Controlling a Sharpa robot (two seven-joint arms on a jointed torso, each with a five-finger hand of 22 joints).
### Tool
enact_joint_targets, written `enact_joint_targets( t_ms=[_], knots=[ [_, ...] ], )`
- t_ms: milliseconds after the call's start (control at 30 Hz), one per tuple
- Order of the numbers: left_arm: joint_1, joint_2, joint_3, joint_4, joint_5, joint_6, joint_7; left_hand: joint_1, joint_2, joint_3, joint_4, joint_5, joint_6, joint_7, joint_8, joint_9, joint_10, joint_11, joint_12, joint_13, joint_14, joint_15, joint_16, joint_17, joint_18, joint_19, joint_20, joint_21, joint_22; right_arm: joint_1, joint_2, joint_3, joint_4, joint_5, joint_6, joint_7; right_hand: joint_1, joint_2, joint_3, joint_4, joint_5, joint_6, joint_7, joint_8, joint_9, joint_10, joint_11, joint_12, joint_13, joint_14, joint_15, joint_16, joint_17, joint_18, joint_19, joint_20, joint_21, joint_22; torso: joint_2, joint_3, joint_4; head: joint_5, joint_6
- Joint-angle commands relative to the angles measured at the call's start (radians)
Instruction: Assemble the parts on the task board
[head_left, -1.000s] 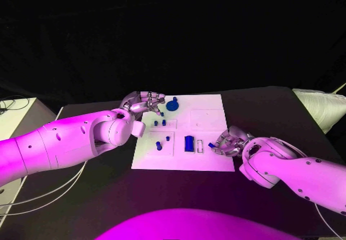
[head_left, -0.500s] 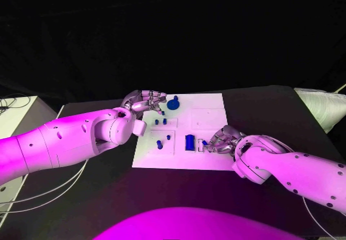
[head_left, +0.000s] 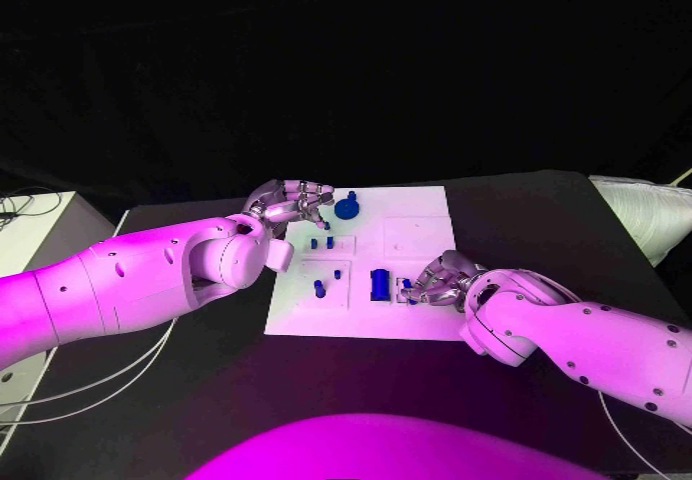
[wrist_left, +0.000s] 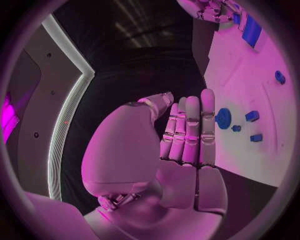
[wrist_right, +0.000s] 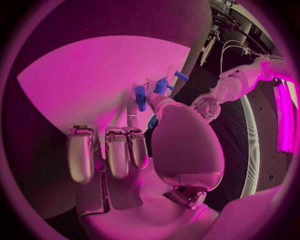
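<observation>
- The task board (head_left: 411, 235) lies mid-desk (head_left: 548, 215).
- A round part (head_left: 346, 210) sits at the board's far left corner, beside the left hand (head_left: 289, 205).
- A tall block part (head_left: 379, 284) stands near the front edge, just left of the right hand (head_left: 440, 282).

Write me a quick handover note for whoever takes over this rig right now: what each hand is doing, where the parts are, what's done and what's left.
Left hand: hovers at the far left corner of the task board, fingers together, holding nothing.
Right hand: at the board's near right, pinching a small blue part just right of the tall blue block.
Parts: round blue disc at the far edge; several small blue pegs stand on the left half.
Done: cannot tell which parts are seated.
Left: probably placing the pinched part, then the rest.
</observation>
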Motion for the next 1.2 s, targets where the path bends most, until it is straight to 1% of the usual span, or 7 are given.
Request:
enact_joint_targets(
  t_ms=[33,400,633,800,1000,1133,1200],
  knots=[
    [0.000,0.001,0.001,0.002,0.000,0.012,0.004,-0.005,0.003,-0.001,0.007,0.003,-0.005,0.001,0.001,0.001,-0.006,0.002,0.007,0.001,-0.006,0.002,-0.003,0.001,0.015,0.005,0.005,-0.005,-0.001,0.000,0.003,0.000,0.000,0.002,0.017,0.001,-0.009,-0.001,-0.008,-0.001,-0.008,-0.007,-0.001,-0.005,-0.002,0.104,-0.002,0.006,0.263,0.106,-0.005,0.004,0.263,-0.018,0.089,-0.005,0.003,0.237,0.000,-0.0003,0.0004,0.001,-0.001],
    [0.000,-0.002,0.001,0.004,0.000,0.014,-0.001,-0.007,0.003,-0.001,0.011,0.003,-0.005,0.001,0.001,0.001,-0.007,0.002,0.007,0.002,-0.006,0.002,-0.003,0.001,0.015,0.006,0.005,-0.006,-0.002,0.003,0.010,0.001,-0.003,0.002,0.023,-0.006,-0.018,-0.002,-0.012,0.000,-0.016,-0.007,-0.001,-0.005,-0.002,0.104,-0.002,0.006,0.263,0.106,-0.005,0.004,0.263,-0.017,0.088,-0.005,0.000,0.236,0.001,-0.0008,0.0020,0.005,-0.004],
    [0.000,-0.003,0.001,0.004,0.000,0.014,-0.002,-0.009,0.004,-0.001,0.012,0.003,-0.005,0.001,0.001,0.001,-0.007,0.003,0.007,0.002,-0.006,0.002,-0.003,0.001,0.015,0.006,0.005,-0.007,-0.003,0.006,0.016,0.001,-0.008,-0.005,0.021,-0.009,-0.021,-0.001,-0.014,0.001,-0.017,-0.007,-0.001,-0.005,-0.002,0.104,-0.002,0.006,0.263,0.106,-0.005,0.004,0.263,-0.017,0.088,-0.005,0.000,0.236,0.000,0.0000,0.0013,0.008,-0.005],
    [0.000,-0.003,0.001,0.004,0.000,0.014,-0.002,-0.009,0.004,-0.001,0.012,0.003,-0.005,0.001,0.001,0.001,-0.007,0.003,0.007,0.002,-0.006,0.002,-0.003,0.001,0.015,0.006,0.005,-0.007,-0.003,0.009,0.022,0.002,-0.013,-0.008,0.027,-0.012,-0.027,0.000,-0.016,0.002,-0.020,-0.007,-0.001,-0.004,-0.002,0.104,-0.002,0.006,0.263,0.106,-0.005,0.004,0.263,-0.017,0.088,-0.004,0.000,0.236,0.000,-0.0004,0.0006,0.010,-0.006],
    [0.000,-0.004,0.001,0.004,0.000,0.013,-0.003,-0.009,0.004,-0.001,0.012,0.003,-0.005,0.001,0.001,0.001,-0.007,0.003,0.007,0.002,-0.006,0.002,-0.003,0.001,0.015,0.006,0.005,-0.007,-0.003,0.012,0.026,0.002,-0.021,-0.009,0.040,-0.014,-0.054,0.005,-0.029,0.003,-0.029,-0.007,0.000,-0.005,-0.003,0.104,-0.001,0.006,0.263,0.106,-0.004,0.004,0.263,-0.018,0.088,-0.004,0.000,0.236,0.000,0.0001,-0.0006,0.011,-0.007],
    [0.000,-0.004,0.001,0.004,0.000,0.012,-0.003,-0.010,0.004,-0.001,0.014,0.003,-0.005,0.001,0.001,0.001,-0.008,0.003,0.008,0.002,-0.006,0.003,-0.003,0.002,0.015,0.006,0.006,-0.008,-0.003,0.013,0.028,0.002,-0.023,-0.008,0.044,-0.012,-0.092,0.008,-0.062,0.003,-0.063,-0.008,0.001,-0.004,-0.003,0.104,0.001,0.006,0.263,0.106,-0.002,0.004,0.263,-0.017,0.088,-0.002,-0.002,0.235,0.000,0.0001,-0.0007,0.011,-0.007],
    [0.000,-0.004,0.001,0.004,0.000,0.012,-0.004,-0.010,0.004,-0.001,0.014,0.003,-0.005,0.001,0.001,0.001,-0.008,0.003,0.008,0.002,-0.006,0.003,-0.003,0.002,0.015,0.006,0.006,-0.008,-0.003,0.014,0.028,0.002,-0.023,-0.007,0.044,-0.011,-0.100,0.011,-0.074,0.004,-0.071,-0.007,0.001,-0.004,-0.004,0.104,0.000,0.006,0.263,0.106,-0.003,0.004,0.263,-0.017,0.088,-0.002,-0.001,0.235,0.000,0.0003,-0.0001,0.011,-0.007]
  ],
)
